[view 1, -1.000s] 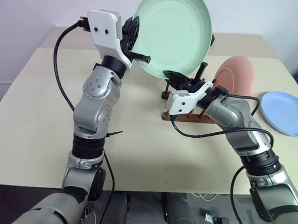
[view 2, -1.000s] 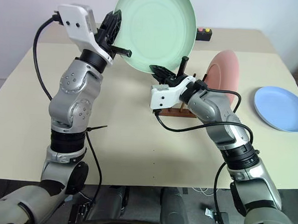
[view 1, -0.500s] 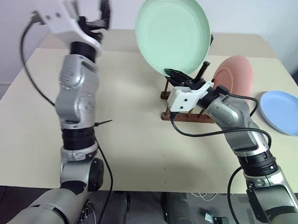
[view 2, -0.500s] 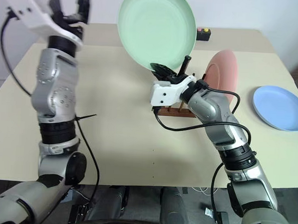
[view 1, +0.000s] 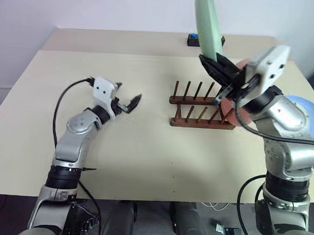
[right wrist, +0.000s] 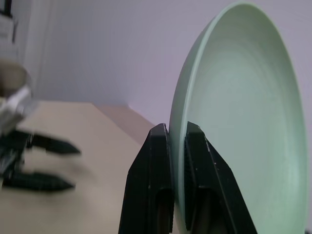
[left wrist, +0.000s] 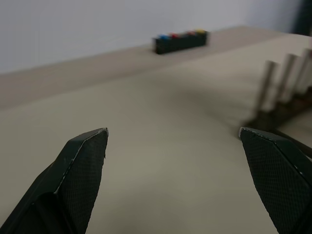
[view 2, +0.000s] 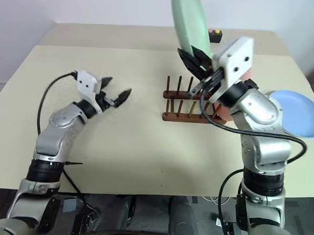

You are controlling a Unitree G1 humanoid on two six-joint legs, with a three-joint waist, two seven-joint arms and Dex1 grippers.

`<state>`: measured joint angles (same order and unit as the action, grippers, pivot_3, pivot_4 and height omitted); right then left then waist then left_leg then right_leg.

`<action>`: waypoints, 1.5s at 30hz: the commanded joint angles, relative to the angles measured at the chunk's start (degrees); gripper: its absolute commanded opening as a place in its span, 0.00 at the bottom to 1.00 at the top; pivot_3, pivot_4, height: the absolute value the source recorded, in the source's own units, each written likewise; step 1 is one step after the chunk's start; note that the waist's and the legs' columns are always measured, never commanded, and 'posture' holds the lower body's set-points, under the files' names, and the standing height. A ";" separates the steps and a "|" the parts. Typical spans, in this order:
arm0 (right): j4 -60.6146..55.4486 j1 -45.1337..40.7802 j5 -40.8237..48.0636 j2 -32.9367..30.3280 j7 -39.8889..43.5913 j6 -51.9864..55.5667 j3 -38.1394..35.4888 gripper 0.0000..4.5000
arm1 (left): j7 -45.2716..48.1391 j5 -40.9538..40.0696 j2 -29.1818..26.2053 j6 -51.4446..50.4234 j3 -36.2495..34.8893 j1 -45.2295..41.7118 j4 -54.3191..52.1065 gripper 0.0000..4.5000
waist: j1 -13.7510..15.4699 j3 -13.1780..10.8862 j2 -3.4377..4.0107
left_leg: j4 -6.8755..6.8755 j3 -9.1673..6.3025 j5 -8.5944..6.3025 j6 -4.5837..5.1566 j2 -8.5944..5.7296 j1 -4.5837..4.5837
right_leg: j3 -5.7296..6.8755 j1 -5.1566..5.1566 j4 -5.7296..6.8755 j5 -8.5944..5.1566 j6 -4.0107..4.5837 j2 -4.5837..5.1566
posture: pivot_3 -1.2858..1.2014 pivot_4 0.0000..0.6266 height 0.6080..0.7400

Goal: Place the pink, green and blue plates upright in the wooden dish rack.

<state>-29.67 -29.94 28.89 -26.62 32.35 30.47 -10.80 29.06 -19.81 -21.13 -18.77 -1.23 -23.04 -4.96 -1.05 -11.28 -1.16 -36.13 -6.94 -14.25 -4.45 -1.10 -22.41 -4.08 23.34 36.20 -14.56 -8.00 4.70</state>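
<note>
Pinching the round pale-green plastic plate (view 1: 208, 23) on edge above the dark-brown wooden dish rack (view 1: 202, 105) mid-desk, the right gripper (right wrist: 176, 146) jaws clamp its rim; left gripper (view 1: 127, 103) jaws spread empty.

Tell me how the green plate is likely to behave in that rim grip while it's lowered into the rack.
The green plate probably stays stiff: held by its rim alone, it shows no sag. It seems light, since the right gripper carries it edge-up above the wooden dish rack. Its smooth surface and narrow pinch suggest it could swing or slip if bumped against a peg.
</note>
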 commanded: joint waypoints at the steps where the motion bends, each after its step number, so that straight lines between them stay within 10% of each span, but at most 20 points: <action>1: -5.18 2.40 9.49 0.11 -2.05 5.70 -3.69 0.00 | 4.89 -3.60 -0.85 -1.65 0.46 1.63 -4.69 0.98 | 0.05 0.01 0.01 | -0.01 0.00 0.00 0.00 0.00 0.00 | 0.00 -0.01 0.00 0.00 0.00 0.00 | 0.52 0.24 1.00; 13: -4.10 7.10 25.93 0.70 -11.40 11.62 -9.35 0.00 | 13.12 -5.70 -2.43 -6.22 4.87 6.44 -9.53 0.98 | 0.06 0.02 0.04 | -0.03 0.01 0.00 0.01 0.00 0.00 | 0.00 -0.02 -0.01 0.00 0.00 0.00 | 0.52 0.24 1.00; 45: 2.79 7.65 33.25 -1.00 -16.56 12.34 -10.40 0.00 | 14.47 -5.61 -1.24 -6.84 6.08 7.08 -10.51 0.98 | 0.06 0.02 0.05 | -0.01 0.02 -0.01 0.02 0.00 -0.01 | 0.00 -0.02 -0.05 -0.01 0.00 0.00 | 0.52 0.24 1.00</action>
<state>-25.68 -22.19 60.93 -27.07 15.92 43.43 -20.04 43.36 -25.45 -22.42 -26.72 4.97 -15.57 -14.14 -0.99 -11.26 -1.11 -36.14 -6.92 -14.26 -4.43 -1.10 -22.41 -4.09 23.32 36.15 -14.57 -8.01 4.69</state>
